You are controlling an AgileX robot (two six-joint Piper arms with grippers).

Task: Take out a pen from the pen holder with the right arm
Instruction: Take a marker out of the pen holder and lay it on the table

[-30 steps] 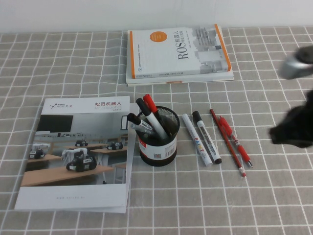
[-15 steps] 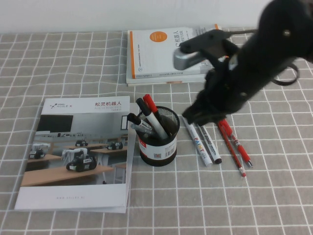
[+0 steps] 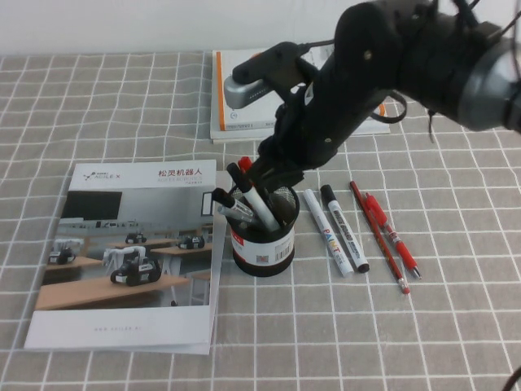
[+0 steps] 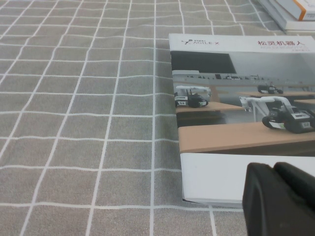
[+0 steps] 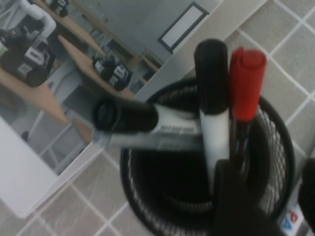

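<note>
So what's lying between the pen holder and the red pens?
A white-capped marker and a black-capped marker, side by side, seen in the high view.

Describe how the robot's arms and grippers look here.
The right arm is bulky glossy black with a silver-grey rounded housing and looping black cables. The right gripper, above the pen holder, has matte black fingers. The left gripper, at the brochure edge, is matte black too.
</note>
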